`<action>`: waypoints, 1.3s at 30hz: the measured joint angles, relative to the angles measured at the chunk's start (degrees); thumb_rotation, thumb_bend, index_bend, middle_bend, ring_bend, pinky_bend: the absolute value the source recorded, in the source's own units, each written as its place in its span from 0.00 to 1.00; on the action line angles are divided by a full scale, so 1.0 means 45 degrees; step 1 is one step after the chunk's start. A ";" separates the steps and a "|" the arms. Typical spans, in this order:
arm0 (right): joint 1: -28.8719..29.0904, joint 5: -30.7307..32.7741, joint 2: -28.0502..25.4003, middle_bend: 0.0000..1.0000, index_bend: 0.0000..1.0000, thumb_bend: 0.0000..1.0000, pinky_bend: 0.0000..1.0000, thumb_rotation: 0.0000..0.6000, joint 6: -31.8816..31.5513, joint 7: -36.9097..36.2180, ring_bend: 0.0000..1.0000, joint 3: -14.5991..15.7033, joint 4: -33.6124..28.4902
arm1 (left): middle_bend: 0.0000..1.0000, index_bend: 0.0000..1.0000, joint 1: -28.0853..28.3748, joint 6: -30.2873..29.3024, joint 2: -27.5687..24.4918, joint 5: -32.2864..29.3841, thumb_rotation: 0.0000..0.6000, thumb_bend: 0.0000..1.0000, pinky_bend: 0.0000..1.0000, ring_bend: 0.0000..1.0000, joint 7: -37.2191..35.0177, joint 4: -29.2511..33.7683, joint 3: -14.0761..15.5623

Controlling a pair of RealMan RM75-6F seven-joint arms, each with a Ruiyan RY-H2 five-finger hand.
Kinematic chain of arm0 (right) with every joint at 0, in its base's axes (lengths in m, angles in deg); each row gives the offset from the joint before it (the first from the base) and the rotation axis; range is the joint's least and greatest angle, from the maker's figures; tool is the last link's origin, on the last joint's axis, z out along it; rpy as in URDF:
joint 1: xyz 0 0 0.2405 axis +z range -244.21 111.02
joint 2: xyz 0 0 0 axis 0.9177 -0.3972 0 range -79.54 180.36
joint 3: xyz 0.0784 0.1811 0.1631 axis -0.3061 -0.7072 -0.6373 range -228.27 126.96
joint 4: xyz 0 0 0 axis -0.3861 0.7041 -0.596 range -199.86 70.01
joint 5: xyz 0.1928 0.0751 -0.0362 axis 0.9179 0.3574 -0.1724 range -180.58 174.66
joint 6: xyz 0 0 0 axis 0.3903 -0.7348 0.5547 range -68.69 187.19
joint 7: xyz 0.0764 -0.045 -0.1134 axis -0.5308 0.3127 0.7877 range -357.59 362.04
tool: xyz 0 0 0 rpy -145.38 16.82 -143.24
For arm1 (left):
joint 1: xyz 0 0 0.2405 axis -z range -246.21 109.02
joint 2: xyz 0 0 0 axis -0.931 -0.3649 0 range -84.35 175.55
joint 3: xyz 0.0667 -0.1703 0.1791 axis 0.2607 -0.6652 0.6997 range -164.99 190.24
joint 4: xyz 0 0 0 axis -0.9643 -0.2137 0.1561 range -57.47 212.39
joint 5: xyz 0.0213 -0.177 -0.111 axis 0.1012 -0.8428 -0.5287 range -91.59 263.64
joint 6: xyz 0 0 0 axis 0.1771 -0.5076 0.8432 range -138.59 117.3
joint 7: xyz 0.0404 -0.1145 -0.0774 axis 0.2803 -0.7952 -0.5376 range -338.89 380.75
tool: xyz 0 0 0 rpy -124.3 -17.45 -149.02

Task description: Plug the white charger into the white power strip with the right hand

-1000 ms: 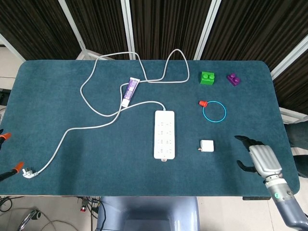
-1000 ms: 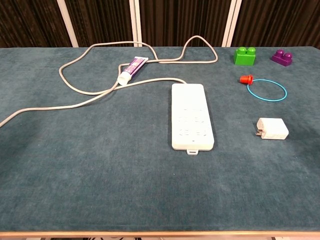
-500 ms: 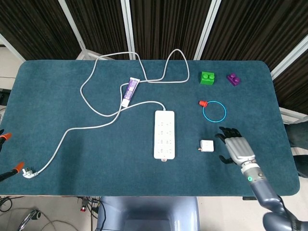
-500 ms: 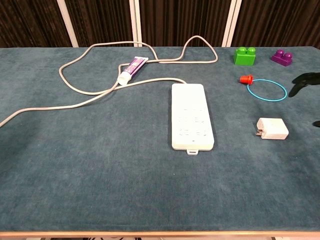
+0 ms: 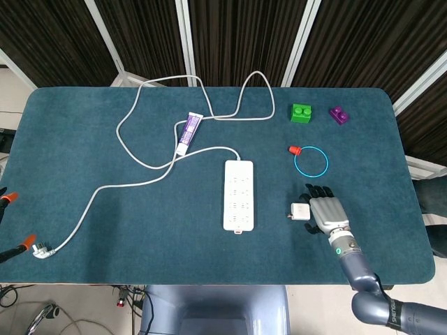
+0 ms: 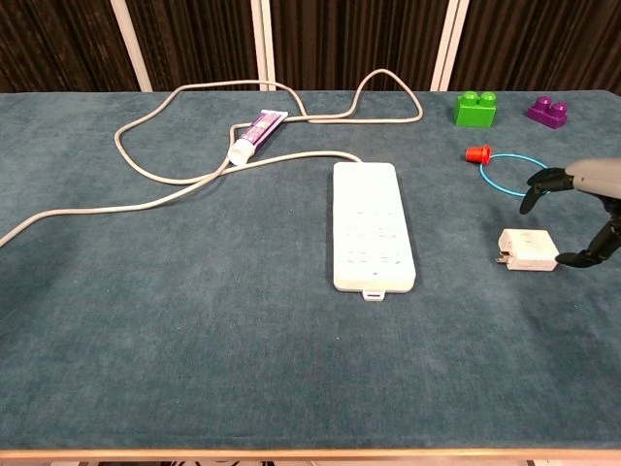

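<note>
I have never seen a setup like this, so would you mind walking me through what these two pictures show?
Both come from the robot's own cameras: the head view looks down on the table, the chest view looks across it. The grey mechanical thing is the robot's right hand, fingers spread, holding nothing, right beside the white charger; whether it touches it is unclear. The left hand is partly in view at the left edge of the head view. A white power strip lies in the middle, its cable looping away. Also there: a tube, a green block, a purple block, and a blue ring with a red cap.
</note>
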 measured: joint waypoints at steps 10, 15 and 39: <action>0.0084 0.0097 -0.0030 0.01 0.25 0.38 0.00 1.00 -0.0075 -0.0058 0.00 0.0398 -0.0003 | 0.09 0.20 -0.0002 -0.0031 0.0026 0.0023 1.00 0.13 0.09 0.03 0.0059 0.0001 0.0003; 0.0059 0.0038 -0.0002 0.01 0.25 0.38 0.00 1.00 -0.0080 -0.0192 0.00 0.0552 0.0041 | 0.09 0.20 -0.0008 -0.0038 0.0032 0.0001 1.00 0.13 0.09 0.03 0.0079 0.0002 -0.0005; 0.0147 -0.0011 0.0663 0.01 0.29 0.38 0.00 1.00 -0.0164 -0.0511 0.00 0.0831 0.0991 | 0.09 0.20 -0.0010 -0.0060 0.0051 0.0002 1.00 0.13 0.09 0.03 0.0140 0.0002 -0.0012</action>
